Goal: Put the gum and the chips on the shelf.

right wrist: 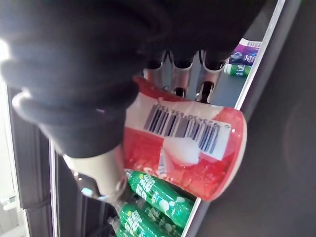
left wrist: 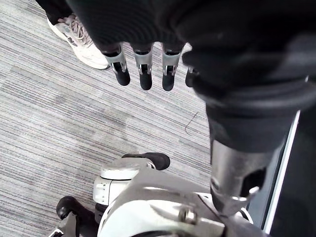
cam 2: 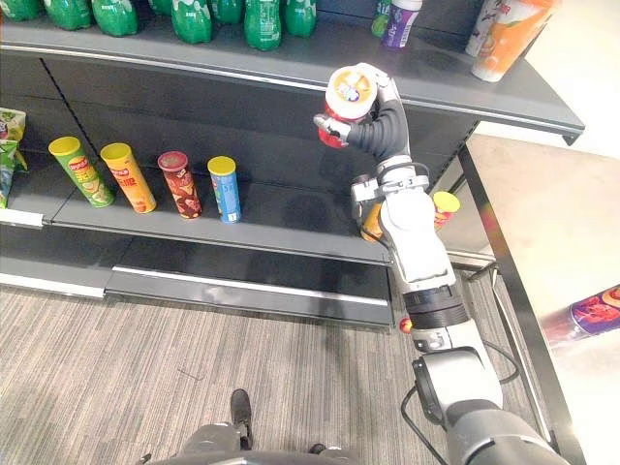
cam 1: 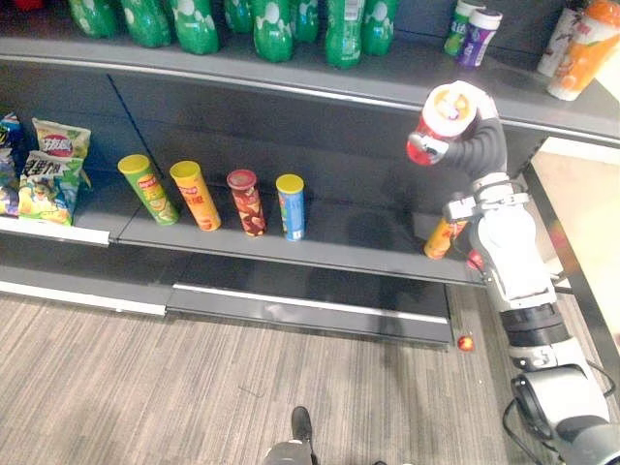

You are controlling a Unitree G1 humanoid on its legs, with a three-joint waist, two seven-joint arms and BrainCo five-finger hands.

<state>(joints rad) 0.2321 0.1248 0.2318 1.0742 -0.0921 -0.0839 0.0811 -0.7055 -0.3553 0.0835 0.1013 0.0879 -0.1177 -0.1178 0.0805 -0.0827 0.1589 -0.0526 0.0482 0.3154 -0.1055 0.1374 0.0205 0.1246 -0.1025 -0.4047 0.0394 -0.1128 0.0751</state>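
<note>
We held the gum (cam 2: 347, 97) in our right hand (cam 2: 380, 116), fingers curled round it, raised just at the top shelf's (cam 2: 242, 58) front edge. Our left hand (left wrist: 143, 66) hung empty, fingers loose. We judged placing was in hand; next meant reaching in near the purple tub (cam 2: 401, 24), then releasing.

green bottles (cam 1: 271, 29) cropped at top, orange can (cam 1: 436, 242) partly hidden

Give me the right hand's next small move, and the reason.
Probably ease the red tub forward over the top shelf, toward the bare stretch near the purple bottle: the right hand grips it in front of that shelf's edge, not yet resting on anything.
</note>
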